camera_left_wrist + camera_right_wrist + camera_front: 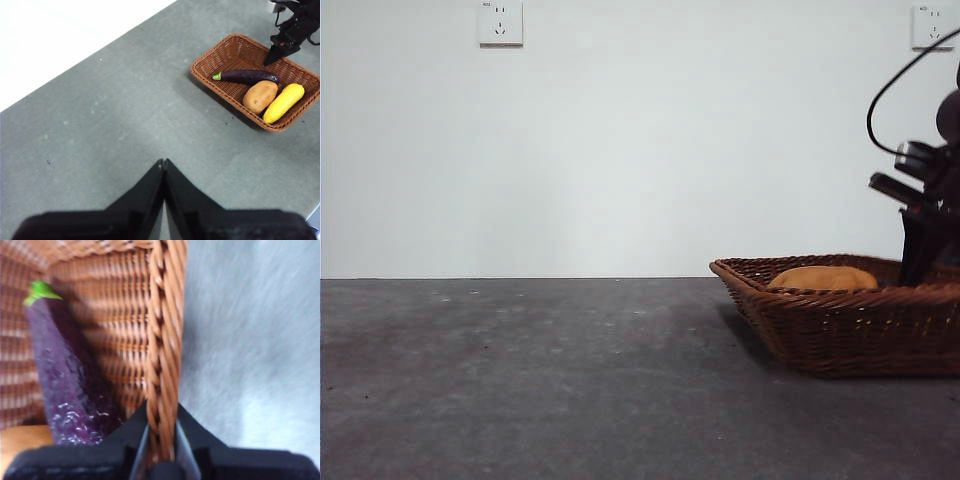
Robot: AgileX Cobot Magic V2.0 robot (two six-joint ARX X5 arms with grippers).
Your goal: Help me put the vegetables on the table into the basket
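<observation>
All three vegetables lie in the wicker basket (202,75): the purple eggplant (247,76), the potato (260,96) and the yellow corn cob (283,102). In the front view only the potato (823,278) shows above the basket's wall (840,330). My right gripper (161,442) stands at the basket's far side with its jaws closed on the braided rim (162,340). The eggplant (60,380) lies just inside, beside it. This gripper also shows in the left wrist view (274,56) and the front view (918,272). My left gripper (164,162) is shut and empty, high above the table.
The dark grey table (520,380) stretches left of the basket. A white wall with two sockets (500,22) stands behind. A black cable (890,90) loops above the right arm.
</observation>
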